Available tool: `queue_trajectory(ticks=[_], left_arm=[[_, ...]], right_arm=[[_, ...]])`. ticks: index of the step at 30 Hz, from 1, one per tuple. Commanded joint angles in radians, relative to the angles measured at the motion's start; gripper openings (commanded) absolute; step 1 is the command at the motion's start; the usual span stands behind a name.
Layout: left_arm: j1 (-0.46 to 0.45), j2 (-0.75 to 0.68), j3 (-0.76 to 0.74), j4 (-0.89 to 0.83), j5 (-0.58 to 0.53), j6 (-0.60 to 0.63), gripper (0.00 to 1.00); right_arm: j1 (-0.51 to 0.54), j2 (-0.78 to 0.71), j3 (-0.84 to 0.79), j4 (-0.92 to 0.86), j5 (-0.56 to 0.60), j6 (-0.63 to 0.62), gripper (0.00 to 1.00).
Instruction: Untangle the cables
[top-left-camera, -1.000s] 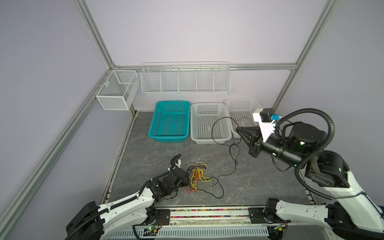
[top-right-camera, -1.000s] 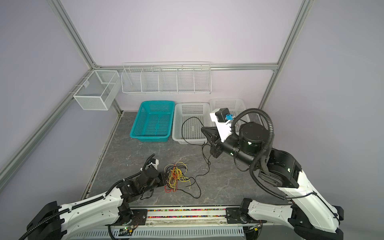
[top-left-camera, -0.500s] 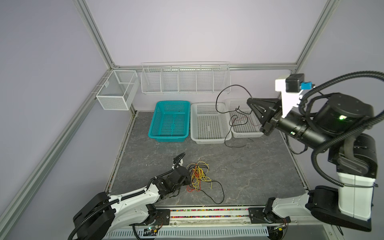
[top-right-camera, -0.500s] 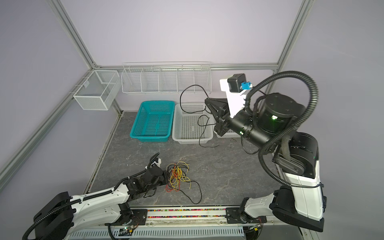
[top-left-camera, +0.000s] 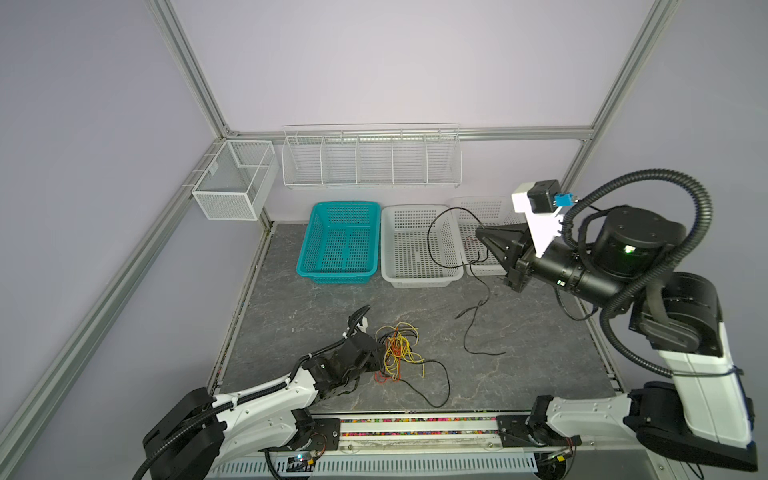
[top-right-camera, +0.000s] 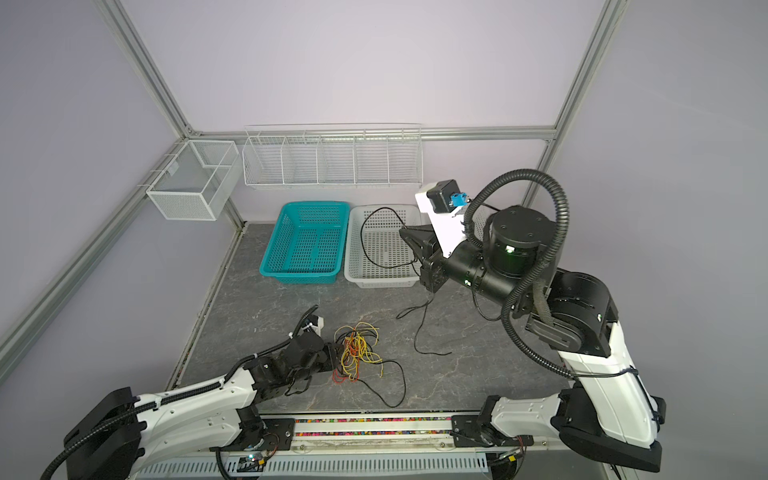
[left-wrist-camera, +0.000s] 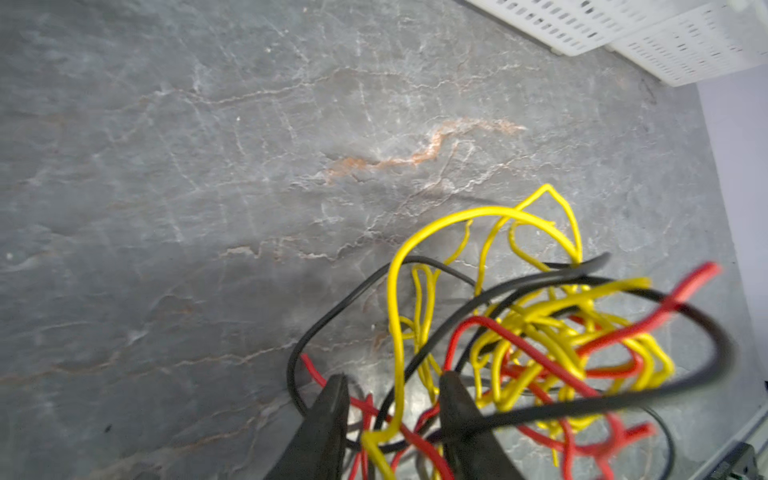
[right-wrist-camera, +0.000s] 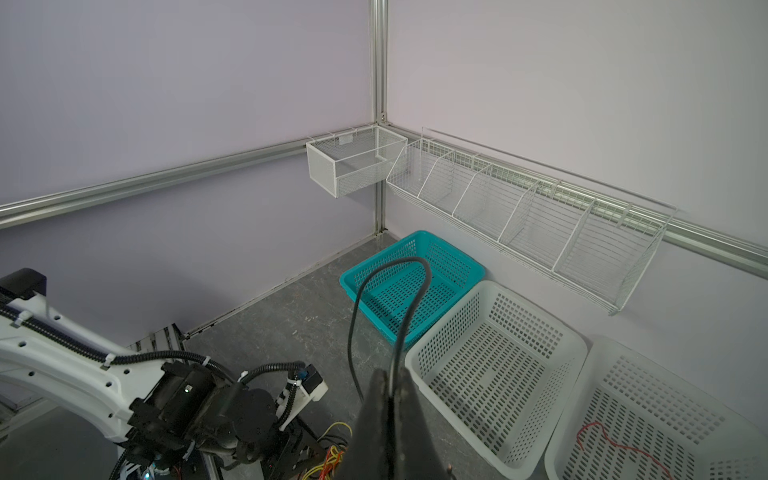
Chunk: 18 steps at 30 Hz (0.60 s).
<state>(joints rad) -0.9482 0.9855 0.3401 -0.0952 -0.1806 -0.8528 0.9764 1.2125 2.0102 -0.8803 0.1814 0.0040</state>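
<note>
While the right gripper was pinched shut on a black cable and held in the air near the row of baskets, that strand arched up ahead of the fingers, and in both top views its long tail hung down to trail across the grey tabletop, well apart from the heap. The rest of the cables lay as a tangle of yellow, red and black near the front edge. The left gripper sat against the tangle with its jaws partly spread; several strands ran loosely between them and nothing looked pinched. One red wire lay alone in the end basket.

The wire looked very light, limp over its length yet springy enough to keep its curls. Being thin and smooth, it would probably slide out of a half-closed pinch. With so little weight, a pull on one strand would likely drag the whole clump along. The better hold seemed to be a free end or an outlying part, such as the black loop lying clear of the heap, with the other gripper pinning the knot
</note>
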Motion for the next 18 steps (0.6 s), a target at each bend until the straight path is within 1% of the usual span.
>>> queue_trajectory(ticks=[1, 5, 8, 10, 12, 15, 18], left_arm=[[0.004, -0.099, 0.06, -0.015, 0.004, 0.065, 0.5], [0.005, -0.227, 0.036, 0.059, 0.042, 0.085, 0.59], [0.004, -0.328, -0.002, 0.162, 0.096, 0.087, 0.62], [0.003, -0.356, -0.02, 0.222, 0.124, 0.069, 0.65], [0.003, -0.36, -0.027, 0.268, 0.149, 0.053, 0.67], [-0.008, -0.327, -0.029, 0.344, 0.191, 0.019, 0.68], [-0.051, -0.267, -0.013, 0.396, 0.194, -0.021, 0.69]], right_arm=[[-0.005, -0.063, -0.09, 0.094, -0.047, 0.026, 0.06], [-0.005, -0.107, -0.227, 0.163, -0.092, 0.061, 0.06], [-0.005, -0.119, -0.292, 0.198, -0.117, 0.085, 0.06], [-0.005, -0.125, -0.328, 0.221, -0.134, 0.098, 0.06], [-0.005, -0.127, -0.354, 0.239, -0.144, 0.105, 0.06], [-0.005, -0.128, -0.386, 0.257, -0.148, 0.115, 0.06], [-0.005, -0.131, -0.415, 0.275, -0.147, 0.119, 0.06]])
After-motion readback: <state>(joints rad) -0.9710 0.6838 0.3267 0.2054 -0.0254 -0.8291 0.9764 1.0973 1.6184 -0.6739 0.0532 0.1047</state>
